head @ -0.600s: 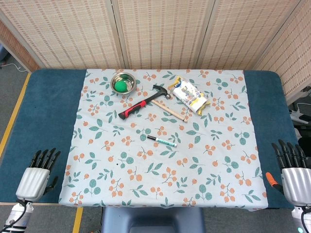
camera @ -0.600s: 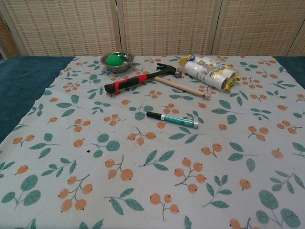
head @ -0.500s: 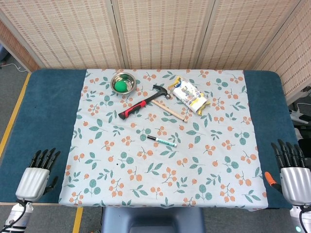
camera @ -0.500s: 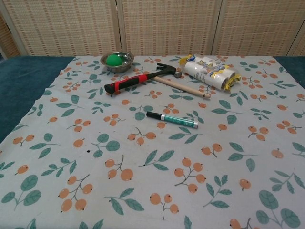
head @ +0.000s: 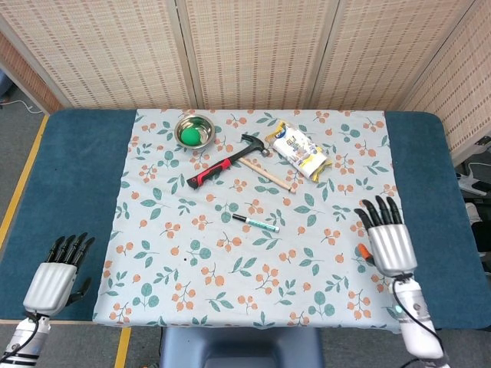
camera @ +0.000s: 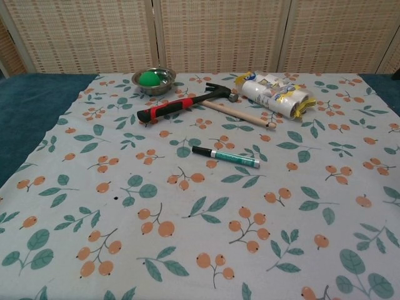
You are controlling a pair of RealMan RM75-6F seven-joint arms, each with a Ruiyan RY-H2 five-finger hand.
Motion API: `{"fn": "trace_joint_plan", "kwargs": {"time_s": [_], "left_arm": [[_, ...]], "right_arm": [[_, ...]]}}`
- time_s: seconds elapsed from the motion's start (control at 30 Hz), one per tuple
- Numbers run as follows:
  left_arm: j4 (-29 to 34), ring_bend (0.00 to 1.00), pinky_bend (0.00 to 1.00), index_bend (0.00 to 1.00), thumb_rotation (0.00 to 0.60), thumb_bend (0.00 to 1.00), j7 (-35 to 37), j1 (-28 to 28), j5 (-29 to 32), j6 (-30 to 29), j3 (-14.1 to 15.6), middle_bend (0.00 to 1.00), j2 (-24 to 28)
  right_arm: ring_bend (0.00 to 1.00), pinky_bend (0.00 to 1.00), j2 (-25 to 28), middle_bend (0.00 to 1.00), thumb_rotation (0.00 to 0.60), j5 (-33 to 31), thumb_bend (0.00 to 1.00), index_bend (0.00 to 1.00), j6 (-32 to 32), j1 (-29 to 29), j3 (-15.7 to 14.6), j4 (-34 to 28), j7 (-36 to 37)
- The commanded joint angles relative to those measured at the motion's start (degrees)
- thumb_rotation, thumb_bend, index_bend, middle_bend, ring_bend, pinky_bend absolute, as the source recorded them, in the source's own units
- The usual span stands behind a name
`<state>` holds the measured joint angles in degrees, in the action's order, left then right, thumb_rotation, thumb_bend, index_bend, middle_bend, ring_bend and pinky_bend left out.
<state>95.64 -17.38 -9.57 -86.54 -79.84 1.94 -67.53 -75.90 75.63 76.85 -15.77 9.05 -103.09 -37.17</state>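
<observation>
My right hand (head: pixel 387 236) hovers over the right part of the flowered cloth (head: pixel 153 230), fingers apart and pointing away from me, holding nothing. The nearest thing to it is the white, yellow and blue packet, further back; the green-and-black marker (head: pixel 255 223) (camera: pixel 225 156) lies well off to its left in the middle of the cloth. My left hand (head: pixel 57 274) hovers at the table's near left corner over the blue surface, fingers apart and empty. Further back lie a hammer (head: pixel 228 160) (camera: pixel 181 105) with a red-and-black handle and a thin wooden stick (head: pixel 272 175) (camera: pixel 240 114).
A metal bowl (head: pixel 194 129) (camera: pixel 153 79) with a green ball in it stands at the back left. A white, yellow and blue packet (head: pixel 301 150) (camera: pixel 275 90) lies at the back right. Woven screens close off the far side.
My right hand has moved left and away from me, from the table's right edge onto the cloth. The left hand has barely shifted. The objects lie as before.
</observation>
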Motion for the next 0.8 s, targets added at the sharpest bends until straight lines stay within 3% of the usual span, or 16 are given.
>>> {"fn": "trace_joint_plan", "kwargs": {"time_s": [0.03, 0.2, 0.43, 0.6, 0.8], "left_arm": [[0.3, 0.00, 0.05, 0.00, 0.600, 0.39, -0.1, 0.0, -0.2, 0.4, 0.2, 0.00, 0.4], [0.3, 0.00, 0.05, 0.00, 0.600, 0.40, 0.7, 0.0, -0.5, 0.6, 0.3, 0.00, 0.8], [0.2, 0.00, 0.05, 0.00, 0.600, 0.41, 0.7, 0.0, -0.2, 0.9, 0.1, 0.00, 1.0], [0.1, 0.00, 0.05, 0.00, 0.600, 0.42, 1.3, 0.1, 0.1, 0.9, -0.1, 0.00, 1.3], [-0.1, 0.00, 0.05, 0.00, 0.600, 0.42, 1.6, 0.2, 0.5, 1.1, -0.3, 0.00, 1.5]], "right_arm": [[0.00, 0.00, -11.8, 0.16, 0.600, -16.2, 0.12, 0.29, -7.4, -11.8, 6.7, -2.3, -18.6], [0.00, 0.00, -21.2, 0.18, 0.600, -24.6, 0.12, 0.32, -7.8, -19.2, 7.3, 4.1, -27.8], [0.00, 0.00, -32.7, 0.18, 0.600, -29.7, 0.14, 0.33, -8.2, -26.4, 8.6, 17.7, -30.7], [0.00, 0.00, -37.8, 0.20, 0.600, -31.4, 0.19, 0.34, -8.8, -30.0, 9.9, 25.9, -30.4], [0.00, 0.00, -40.9, 0.20, 0.600, -33.7, 0.22, 0.34, -10.3, -32.3, 10.4, 31.6, -29.6]]}}
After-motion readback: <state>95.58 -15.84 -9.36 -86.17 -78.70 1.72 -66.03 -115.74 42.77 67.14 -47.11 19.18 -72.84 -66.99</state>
